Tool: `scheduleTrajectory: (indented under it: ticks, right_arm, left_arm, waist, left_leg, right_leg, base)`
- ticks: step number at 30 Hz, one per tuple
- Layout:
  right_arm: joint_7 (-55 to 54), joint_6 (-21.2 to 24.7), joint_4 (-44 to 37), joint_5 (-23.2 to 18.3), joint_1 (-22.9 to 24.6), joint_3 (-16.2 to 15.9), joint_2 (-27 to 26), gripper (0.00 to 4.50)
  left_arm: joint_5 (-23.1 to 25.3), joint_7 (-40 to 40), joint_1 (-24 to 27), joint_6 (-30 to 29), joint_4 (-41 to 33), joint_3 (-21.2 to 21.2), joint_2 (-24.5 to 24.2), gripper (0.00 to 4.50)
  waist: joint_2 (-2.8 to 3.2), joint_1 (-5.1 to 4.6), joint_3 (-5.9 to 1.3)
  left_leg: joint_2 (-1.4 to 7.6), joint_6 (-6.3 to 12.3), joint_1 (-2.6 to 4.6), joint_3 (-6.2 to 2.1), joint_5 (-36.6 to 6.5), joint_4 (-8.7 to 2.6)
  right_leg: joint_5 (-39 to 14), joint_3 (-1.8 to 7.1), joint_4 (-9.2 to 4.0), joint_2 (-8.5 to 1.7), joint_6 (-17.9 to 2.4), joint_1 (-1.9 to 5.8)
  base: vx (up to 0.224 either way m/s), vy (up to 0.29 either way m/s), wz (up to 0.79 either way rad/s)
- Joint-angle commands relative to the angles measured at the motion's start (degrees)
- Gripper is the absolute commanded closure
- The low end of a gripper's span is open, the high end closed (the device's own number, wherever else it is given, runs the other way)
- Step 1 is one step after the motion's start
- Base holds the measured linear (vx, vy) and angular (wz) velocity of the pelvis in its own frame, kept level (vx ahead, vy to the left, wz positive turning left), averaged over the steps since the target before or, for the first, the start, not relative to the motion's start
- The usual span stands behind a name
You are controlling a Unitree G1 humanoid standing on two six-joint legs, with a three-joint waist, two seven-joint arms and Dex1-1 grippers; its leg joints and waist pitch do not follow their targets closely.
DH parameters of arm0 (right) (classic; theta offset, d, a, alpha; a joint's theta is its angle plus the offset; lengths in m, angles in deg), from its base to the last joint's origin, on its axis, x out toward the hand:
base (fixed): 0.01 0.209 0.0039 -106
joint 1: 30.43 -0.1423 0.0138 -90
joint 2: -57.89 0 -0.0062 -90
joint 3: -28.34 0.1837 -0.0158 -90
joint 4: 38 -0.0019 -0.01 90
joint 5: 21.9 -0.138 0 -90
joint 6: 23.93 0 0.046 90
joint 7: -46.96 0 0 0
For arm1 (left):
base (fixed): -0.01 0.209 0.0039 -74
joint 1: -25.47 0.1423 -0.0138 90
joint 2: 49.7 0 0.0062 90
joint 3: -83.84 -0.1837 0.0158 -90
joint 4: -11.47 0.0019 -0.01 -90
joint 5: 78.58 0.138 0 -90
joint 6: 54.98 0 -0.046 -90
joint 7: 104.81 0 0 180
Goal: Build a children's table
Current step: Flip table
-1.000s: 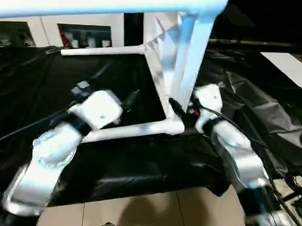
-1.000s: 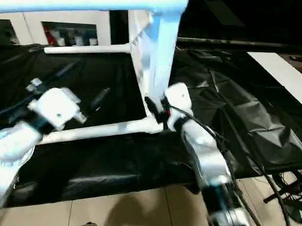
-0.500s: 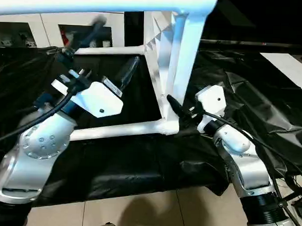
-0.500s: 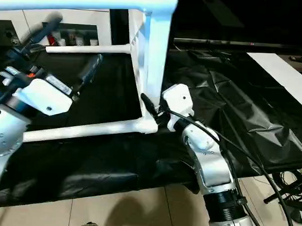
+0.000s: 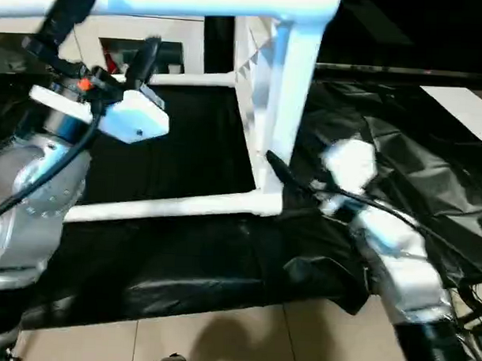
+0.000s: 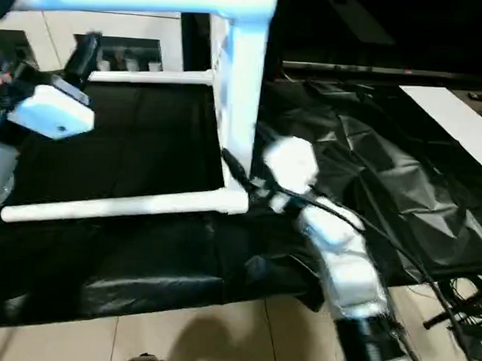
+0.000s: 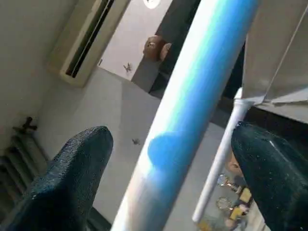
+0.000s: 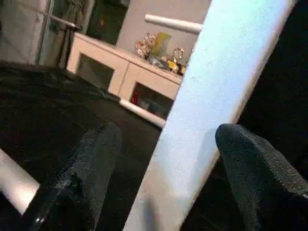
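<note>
White tabletop [image 5: 264, 78] runs off-frame; left pincer [image 7: 166, 159] and right pincer [image 8: 163, 168] gape wide, straddling legs.

Left gripper [image 7: 171, 180]: two black textured fingertips [image 7: 77, 168] spread wide, one on each side of white leg tube [image 7: 192, 106]. Tube runs diagonally between fingertips, clear gap to each, contact not evident. Second, thinner white leg [image 7: 219, 159] behind, joined to tabletop corner socket [image 7: 245, 102]. Ribbed tabletop underside [image 7: 279, 48] adjacent. Background: grey wall, air-conditioning unit [image 7: 86, 41], radiator [image 7: 17, 149].
</note>
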Motion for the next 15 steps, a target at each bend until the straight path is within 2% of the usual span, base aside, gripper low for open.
scheduleTrajectory:
  ticks: [1,2,4,5,9,10,11,13,15]
  right_arm:
    - [2.1,1.6,-2.2,-2.8,0.5,2.4,1.4,0.99]
    - [3.7,2.4,-2.6,-3.7,0.8,2.9,2.4,0.99]
    - [6.4,3.7,-3.2,-5.3,1.2,3.0,4.2,0.99]
    - [6.8,3.9,-3.3,-5.5,1.3,3.0,4.4,0.99]
    - [13.2,11.2,-9.5,-12.8,2.3,1.5,8.0,0.99]
    - [13.9,12.4,-10.6,-14.0,2.3,1.1,8.1,0.99]
    - [14.6,13.6,-11.8,-15.2,2.2,0.5,8.1,0.99]
    - [14.8,14.0,-12.3,-15.4,2.2,0.0,7.9,0.99]
    - [16.1,14.7,-13.4,-15.5,2.2,-2.4,7.4,0.99]
  left_arm:
    - [1.9,-0.1,-1.0,0.4,1.8,-0.5,-1.1,0.00]
    - [2.4,-0.1,-1.5,0.7,3.4,-0.3,-1.8,0.00]
    - [2.4,0.3,-1.9,0.9,5.3,-0.1,-2.7,0.00]
    - [2.4,0.4,-1.9,0.9,5.5,-0.1,-2.8,0.00]
    - [2.3,1.1,-2.8,0.9,9.1,0.0,-4.1,0.00]
    - [2.6,1.0,-3.0,0.6,9.7,0.1,-4.2,0.00]
    - [2.9,0.5,-3.4,0.5,10.5,0.4,-4.4,0.00]
    - [2.9,0.4,-3.7,0.4,11.0,0.7,-4.4,0.00]
    - [3.7,-0.8,-6.1,-0.5,13.7,1.2,-5.0,0.00]
  waist:
    - [1.68,0.09,-3.44]
    - [1.51,-0.05,-3.38]
    - [1.95,-0.06,-3.36]
    - [1.94,-0.06,-3.33]
    - [2.41,0.10,-3.46]
    - [2.22,0.07,-3.50]
    - [2.30,0.09,-3.49]
    - [2.37,0.16,-3.40]
    - [2.36,0.12,-3.36]
  left_leg:
    - [2.83,-2.81,2.62,-1.87,-18.3,-4.56]
    - [2.78,-3.01,2.66,-1.84,-19.5,-4.60]
    - [2.69,-3.28,2.69,-1.97,-20.6,-4.63]
    - [2.72,-3.33,2.73,-2.05,-21.1,-4.68]
    - [2.84,-2.92,2.71,-2.25,-21.2,-4.61]
    - [2.79,-2.63,2.67,-2.28,-20.8,-4.58]
    - [2.80,-2.56,2.65,-2.28,-20.7,-4.57]
    - [2.84,-2.77,2.69,-2.28,-21.3,-4.64]
    - [2.78,-3.17,2.70,-2.31,-22.2,-4.67]
  right_leg:
    - [-3.6,2.08,-4.27,-3.54,-7.6,0.74]
    - [-4.7,2.09,-4.49,-3.39,-7.4,0.65]
    - [-6.1,2.11,-4.46,-3.49,-7.5,0.60]
    - [-6.7,2.08,-4.61,-3.51,-7.5,0.63]
    - [-5.2,2.06,-4.49,-3.51,-8.0,0.68]
    - [-4.7,2.01,-4.48,-3.52,-8.1,0.81]
    - [-4.7,2.00,-4.46,-3.53,-8.2,0.75]
    - [-6.6,1.99,-4.64,-3.71,-8.3,0.50]
    - [-8.6,1.99,-4.70,-3.72,-8.4,0.41]
  base:
    - [0.000,0.000,0.00]
    - [0.000,0.000,0.00]
    - [0.000,0.000,0.00]
    - [0.000,0.000,0.00]
    - [0.000,0.000,0.00]
    - [0.000,0.000,0.00]
    - [0.000,0.000,0.00]
    - [0.000,0.000,0.00]
    - [0.000,0.000,0.00]
